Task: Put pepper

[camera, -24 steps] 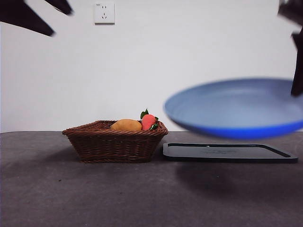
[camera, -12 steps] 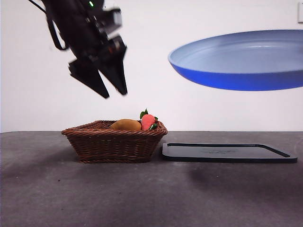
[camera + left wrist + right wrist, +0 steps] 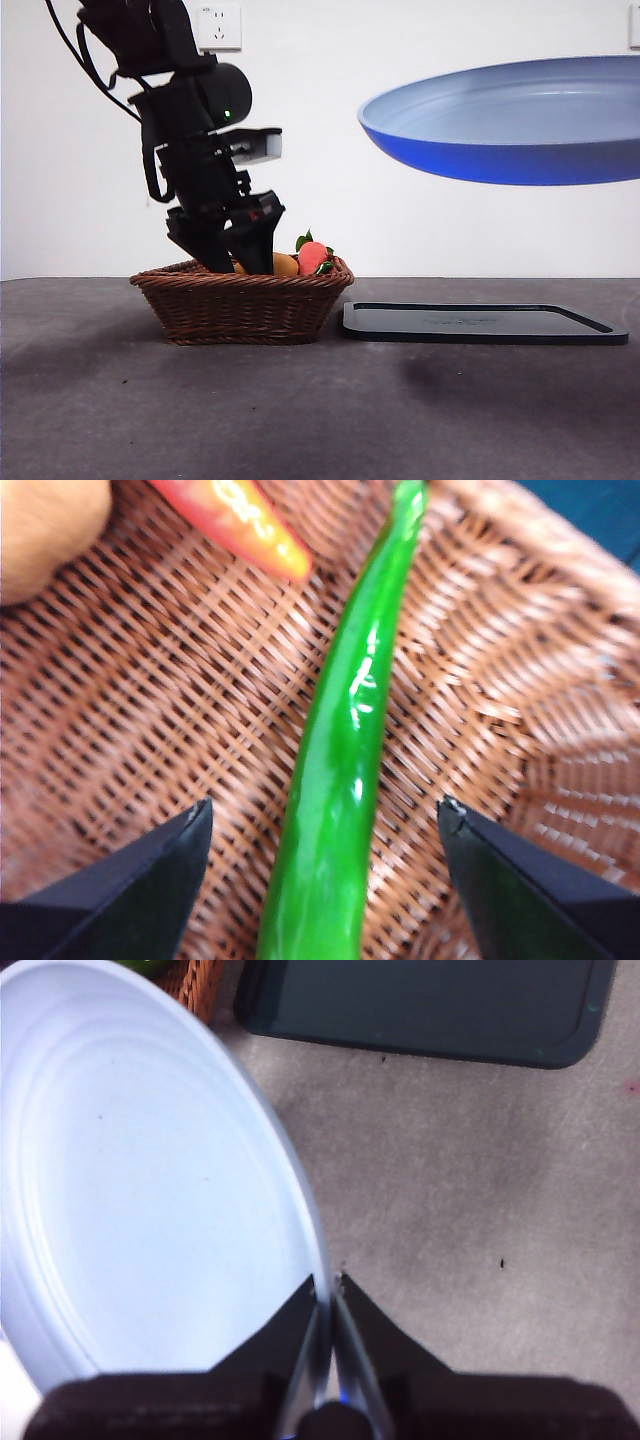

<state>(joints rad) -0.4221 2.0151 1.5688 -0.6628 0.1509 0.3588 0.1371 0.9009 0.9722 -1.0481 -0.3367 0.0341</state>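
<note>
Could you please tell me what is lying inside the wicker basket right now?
Inside the basket: the pepper between the left gripper's open jaws, a red-orange fruit and a yellow-orange fruit. The arm hides the rest.

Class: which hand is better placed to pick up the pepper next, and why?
Left. The left hand is open astride the pepper in the basket; the right hand grips the blue plate.

Glossy pepper (image 3: 340,770) on rough woven wicker basket (image 3: 150,710)
</note>
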